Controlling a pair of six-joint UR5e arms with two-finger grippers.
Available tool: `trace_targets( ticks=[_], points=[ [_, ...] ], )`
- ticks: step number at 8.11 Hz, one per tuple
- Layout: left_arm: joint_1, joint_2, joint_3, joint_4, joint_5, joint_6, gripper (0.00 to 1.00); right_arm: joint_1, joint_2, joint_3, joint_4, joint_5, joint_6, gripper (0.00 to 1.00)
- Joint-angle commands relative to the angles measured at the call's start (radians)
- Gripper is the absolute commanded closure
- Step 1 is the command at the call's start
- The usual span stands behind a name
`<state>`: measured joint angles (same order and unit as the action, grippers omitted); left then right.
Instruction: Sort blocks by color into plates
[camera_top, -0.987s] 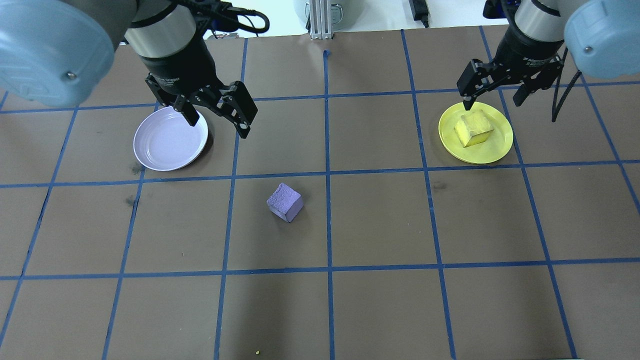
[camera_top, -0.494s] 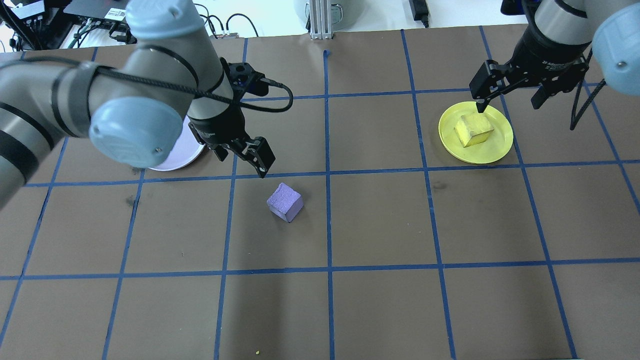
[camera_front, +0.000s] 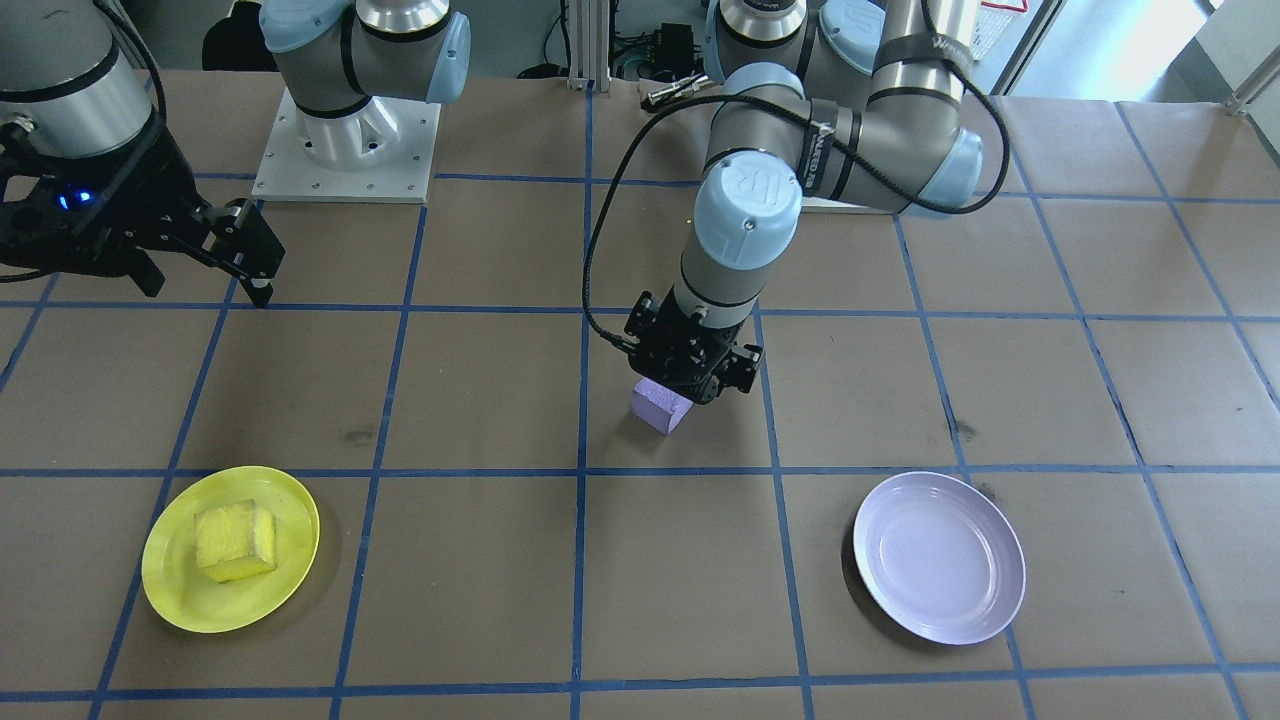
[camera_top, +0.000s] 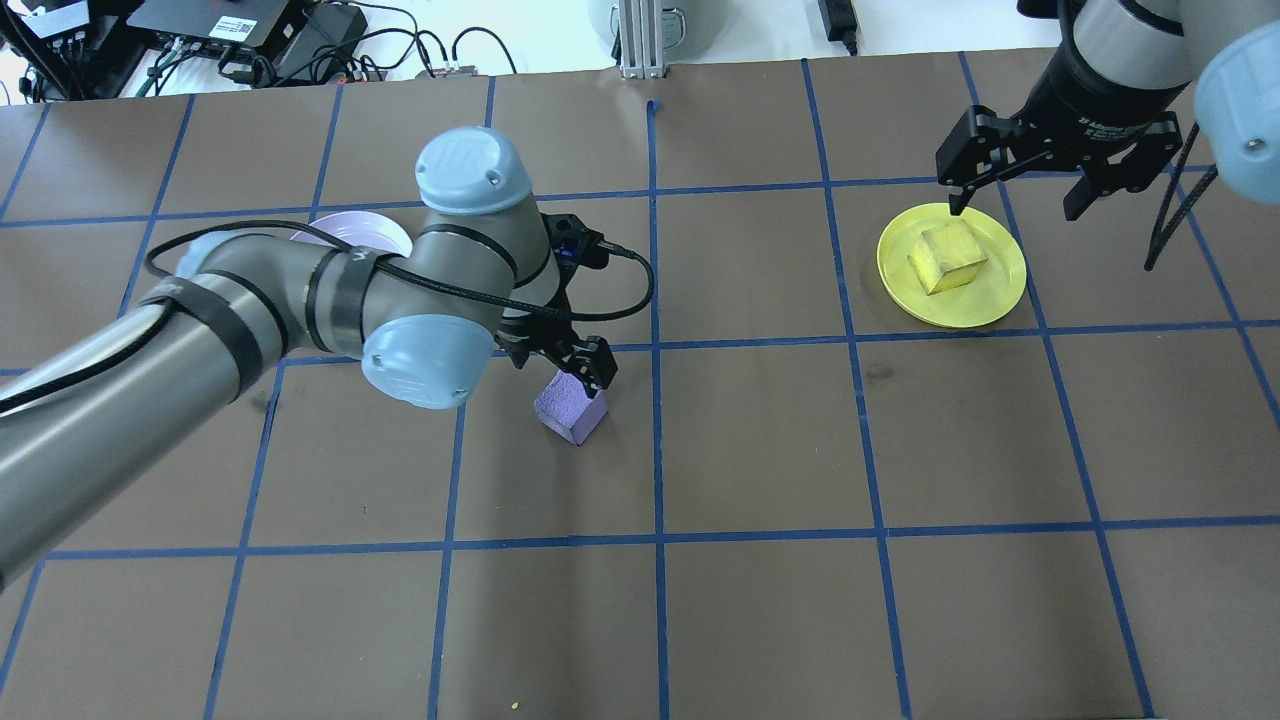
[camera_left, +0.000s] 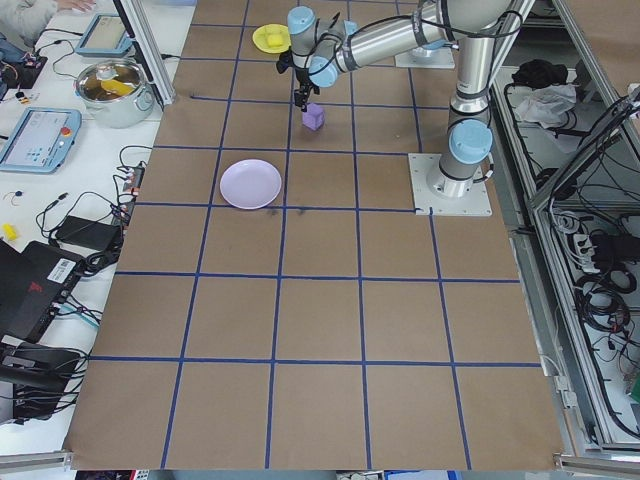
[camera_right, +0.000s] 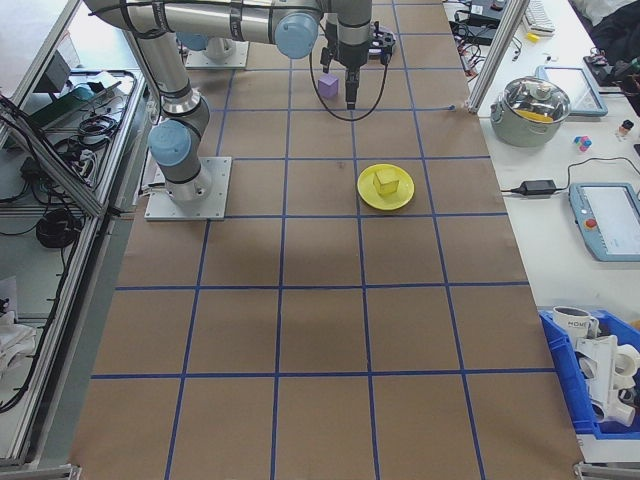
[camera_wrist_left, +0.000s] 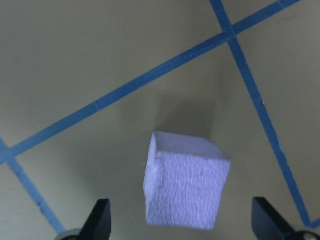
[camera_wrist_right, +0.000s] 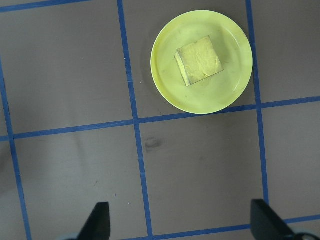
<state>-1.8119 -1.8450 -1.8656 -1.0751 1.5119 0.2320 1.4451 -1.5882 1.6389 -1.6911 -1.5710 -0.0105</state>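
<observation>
A: Hanging low over the rough matte light purple foam cube (camera_top: 570, 413), left gripper (camera_wrist_left: 182, 227) jaws wide, cube below the fingertips, untouched, mid-table.

B: Glossy pale lavender round plate (camera_front: 940, 557)?

A: Mostly hidden behind the left arm from overhead. Half a second ago that gripper was short of the cube.

B: Right gripper (camera_top: 1020, 195)?

A: Jaws wide, holding nothing; yellow foam cube (camera_top: 947, 257) sits in the bright yellow plastic plate (camera_top: 995, 290), far right.
</observation>
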Motion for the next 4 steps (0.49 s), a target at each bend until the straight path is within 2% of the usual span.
trace_targets(
  ticks=[1,4],
  points=[
    [-0.061,-0.094,-0.003,0.098,0.005,-0.05,0.0,0.078,-0.002,0.002,-0.001,-0.009,0.004,0.0],
    [-0.061,-0.073,-0.01,0.098,0.005,0.004,0.02,0.078,0.007,0.004,0.002,-0.004,0.006,0.0]
  ],
)
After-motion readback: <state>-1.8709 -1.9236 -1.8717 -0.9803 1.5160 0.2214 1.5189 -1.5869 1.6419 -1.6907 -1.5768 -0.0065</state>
